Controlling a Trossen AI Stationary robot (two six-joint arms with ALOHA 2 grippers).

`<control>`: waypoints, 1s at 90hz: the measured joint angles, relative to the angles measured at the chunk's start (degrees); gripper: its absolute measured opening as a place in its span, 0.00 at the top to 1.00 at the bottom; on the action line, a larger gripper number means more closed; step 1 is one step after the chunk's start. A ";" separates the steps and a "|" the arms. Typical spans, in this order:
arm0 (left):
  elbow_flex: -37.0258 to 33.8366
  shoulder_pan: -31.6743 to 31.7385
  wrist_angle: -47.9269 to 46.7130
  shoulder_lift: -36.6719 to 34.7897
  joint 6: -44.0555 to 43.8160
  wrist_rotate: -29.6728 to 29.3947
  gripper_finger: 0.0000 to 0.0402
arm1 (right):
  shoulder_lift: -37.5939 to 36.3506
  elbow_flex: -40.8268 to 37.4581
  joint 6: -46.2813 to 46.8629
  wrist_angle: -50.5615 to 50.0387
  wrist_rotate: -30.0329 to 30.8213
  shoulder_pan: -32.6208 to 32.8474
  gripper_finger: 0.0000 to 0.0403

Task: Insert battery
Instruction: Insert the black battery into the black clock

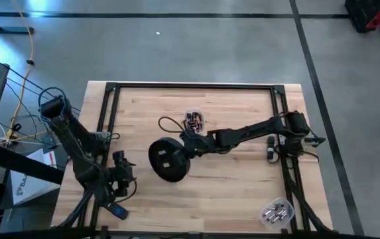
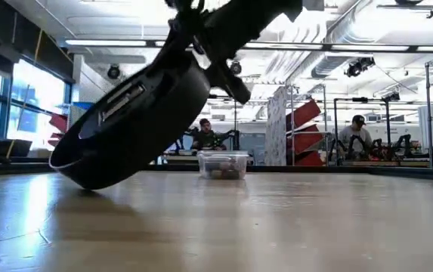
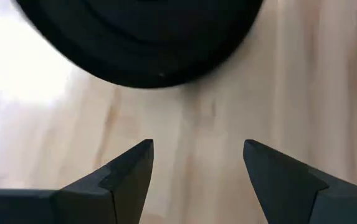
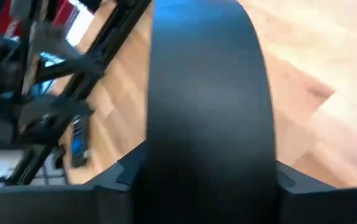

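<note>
The right end effector (image 1: pixel 188 147) is clamped on the rim of the black disc (image 1: pixel 168 159), near the middle of the counter (image 1: pixel 243 192). The disc sits tilted: in the low view its lower edge (image 2: pixel 88 177) touches the wood while the gripped side is lifted. In the right wrist view the rim (image 4: pixel 206 118) fills the gap between that arm's fingers (image 4: pixel 125 168).

The left end effector (image 1: pixel 128 174) hangs near the counter's left edge, beside the disc, fingers (image 3: pixel 131 171) spread apart with nothing between them; its wrist view shows the disc's edge (image 3: pixel 141 43) just ahead, not touching.

A clear tub (image 1: pixel 195 120) holding small items stands behind the disc, toward the far edge. A second tub (image 1: pixel 277 211) with batteries sits at the near right corner.

People sit at benches in the room beyond.
</note>
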 joint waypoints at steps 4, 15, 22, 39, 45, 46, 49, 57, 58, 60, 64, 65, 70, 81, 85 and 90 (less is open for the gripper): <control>-0.53 -0.59 1.35 2.20 -1.21 0.07 0.42 | 0.68 0.00 0.03 1.16 0.00 -0.27 0.56; -1.73 -1.35 5.34 8.30 -4.37 -1.62 0.42 | 2.48 0.00 0.30 3.67 -0.36 -0.49 0.56; -2.28 -1.53 6.32 11.56 -6.62 -1.94 0.42 | 3.26 0.04 0.21 4.32 -0.57 -0.45 0.55; -2.52 -1.64 8.09 15.50 -9.35 -1.48 0.42 | 3.41 -0.04 -3.95 4.83 -0.02 -0.45 0.49; -2.52 -1.64 8.69 15.70 -9.45 -1.51 0.42 | 3.52 -0.10 -4.94 5.08 0.00 -0.40 0.44; -2.52 -1.64 8.70 15.70 -9.46 -1.50 0.42 | 3.54 -0.13 -4.98 5.06 0.04 -0.39 0.43; -2.52 -1.64 8.63 15.70 -9.46 -1.52 0.42 | 3.62 -0.20 -5.21 4.92 0.38 -0.32 0.40; -2.52 -1.62 8.61 15.70 -9.44 -1.61 0.42 | 3.65 -0.26 -6.67 4.89 1.19 0.04 0.32; -2.52 -1.62 8.60 15.70 -9.44 -1.62 0.42 | 3.65 -0.26 -6.84 4.98 1.31 0.08 0.31; -2.52 -1.62 8.59 15.70 -9.44 -1.63 0.42 | 3.65 -0.26 -7.18 5.16 1.58 0.16 0.29; -2.52 -1.62 8.61 15.70 -9.44 -1.63 0.42 | 3.65 -0.26 -8.05 5.49 2.08 0.47 0.25; -2.52 -1.62 8.61 15.70 -9.44 -1.63 0.42 | 3.65 -0.26 -8.29 5.52 2.19 0.53 0.24; -2.52 -1.62 8.61 15.70 -9.44 -1.61 0.42 | 3.65 -0.26 -9.37 5.45 2.68 0.98 0.21; -2.51 -1.62 8.58 15.70 -9.47 -1.13 0.42 | 3.65 -0.24 -11.36 4.31 4.72 2.46 0.16; -2.52 -1.62 8.55 15.70 -9.47 -1.06 0.42 | 3.65 -0.24 -12.36 3.58 5.13 3.09 0.15; -2.50 -1.62 8.55 15.70 -9.43 -0.97 0.42 | 3.65 -0.24 -13.26 2.32 5.41 3.81 0.14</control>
